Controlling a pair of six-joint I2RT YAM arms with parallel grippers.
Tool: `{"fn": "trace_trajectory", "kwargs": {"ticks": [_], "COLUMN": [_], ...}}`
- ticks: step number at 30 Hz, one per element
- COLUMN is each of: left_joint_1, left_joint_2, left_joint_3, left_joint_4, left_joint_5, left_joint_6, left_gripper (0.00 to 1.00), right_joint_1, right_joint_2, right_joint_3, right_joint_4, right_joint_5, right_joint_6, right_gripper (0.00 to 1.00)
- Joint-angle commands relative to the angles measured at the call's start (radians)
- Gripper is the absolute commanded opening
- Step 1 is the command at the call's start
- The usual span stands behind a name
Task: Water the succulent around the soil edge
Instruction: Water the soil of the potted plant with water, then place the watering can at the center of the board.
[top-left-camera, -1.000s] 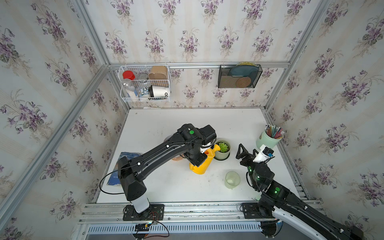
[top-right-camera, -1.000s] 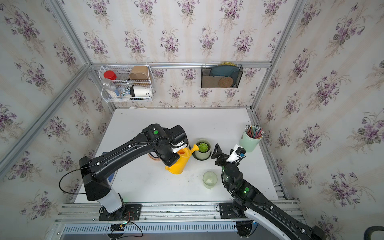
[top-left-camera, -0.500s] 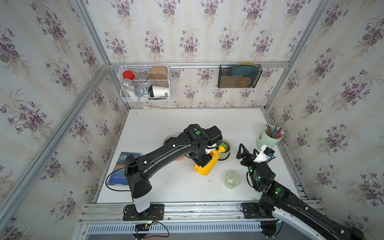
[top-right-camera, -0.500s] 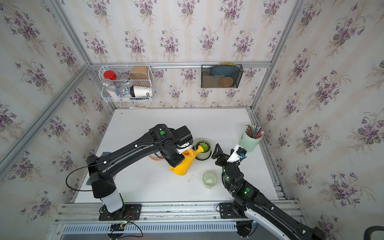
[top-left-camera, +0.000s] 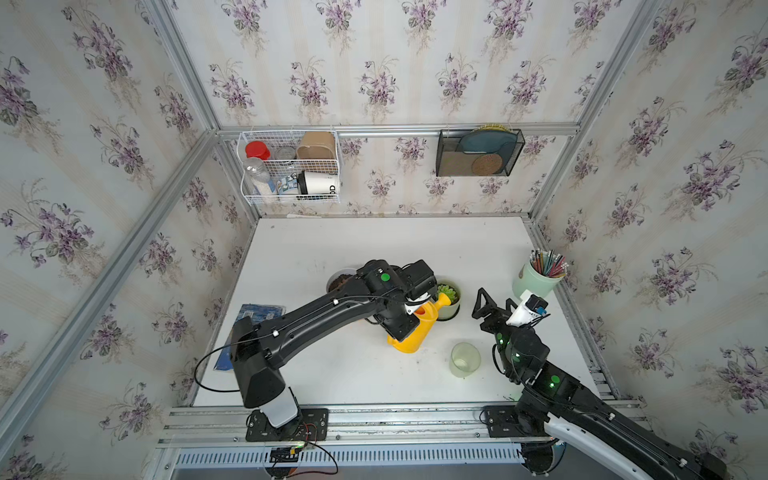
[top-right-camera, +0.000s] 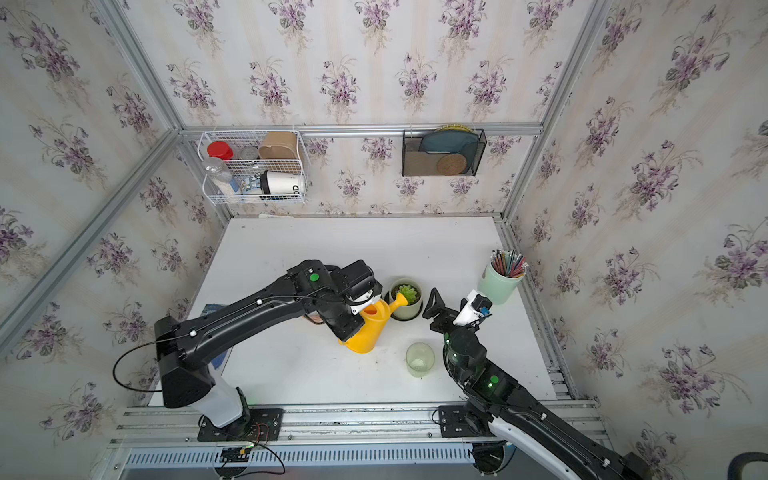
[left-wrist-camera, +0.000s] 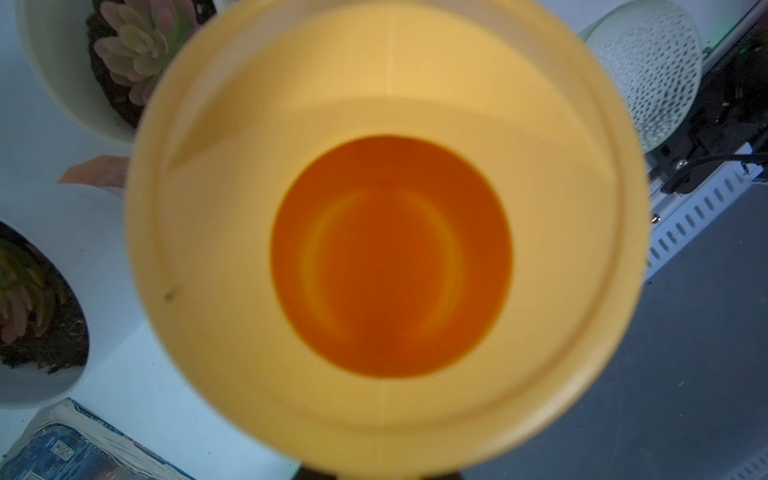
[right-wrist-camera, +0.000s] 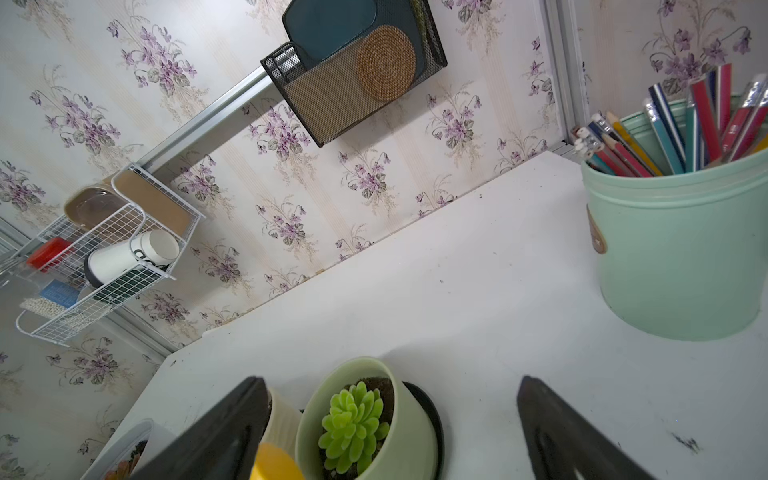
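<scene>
Tagging the left end effector as pinching the yellow watering can at its top. The wrist is covering the grip itself in both top views, and the left wrist view is looking straight down into the can's open mouth. We are seeing the can tilted under and ahead of that end effector. Its spout tip is sitting over the soil edge on the side nearest the left end effector. We are placing the succulent in its pale green pot between the two end effectors, just beyond the spout. We are noting the right end effector spread wide and holding nothing. Its fingers are pointing at the pot from near it, not touching. We are logging a clear cup on the counter beside the right wrist. A mint pencil holder is standing on that end effector's other side. We are not able to tell whether water is coming out.
</scene>
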Motion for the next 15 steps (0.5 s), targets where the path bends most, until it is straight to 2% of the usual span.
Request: {"fn": "trace_trajectory", "kwargs": {"ticks": [1,8,15], "left_joint_1": [0.001,-0.010,-0.010], "left_joint_2": [-0.105,-0.326,-0.368], "left_joint_3": [-0.155,-0.539,-0.734], "left_joint_4": [0.234,0.576,0.786], "left_joint_5": [-0.027,-0.060,-0.039], "left_joint_6": [-0.027,-0.057,-0.106], "left_gripper": [0.00,0.00,0.00], "right_joint_1": [-0.002,-0.002,-0.002], "right_joint_2": [-0.021,-0.055,-0.022], "right_joint_3": [-0.023,-0.062,-0.051], "right_joint_4": [0.068,0.153,0.210], "right_joint_5": [-0.021,-0.048,-0.067], "right_joint_6": [-0.022,-0.070,-0.110], "right_gripper": [0.99,0.99,1.00]}}
